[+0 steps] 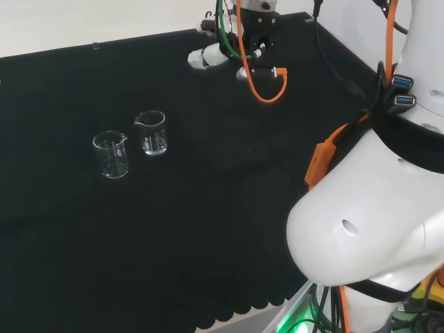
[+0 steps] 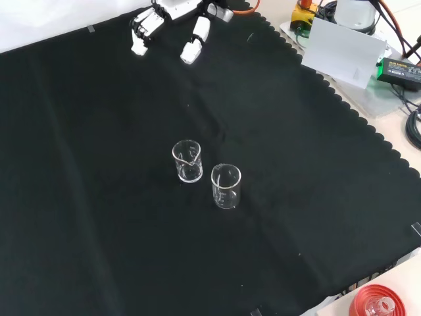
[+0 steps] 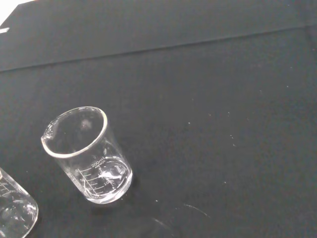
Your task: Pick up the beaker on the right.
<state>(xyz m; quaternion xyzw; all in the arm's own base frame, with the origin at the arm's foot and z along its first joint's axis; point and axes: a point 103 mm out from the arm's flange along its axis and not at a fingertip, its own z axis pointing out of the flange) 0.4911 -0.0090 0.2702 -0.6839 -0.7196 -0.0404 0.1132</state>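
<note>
Two clear beakers stand upright just beside each other on the black-clothed tabletop [image 1: 208,243], both apart from the robot hand [image 2: 168,29]. In the head view the right beaker [image 1: 151,132] is the one nearer the robot hand, and the left beaker [image 1: 111,154] stands just beyond it. The robot hand hangs above the cloth's far edge with its fingers relaxed, grasping nothing.
</note>
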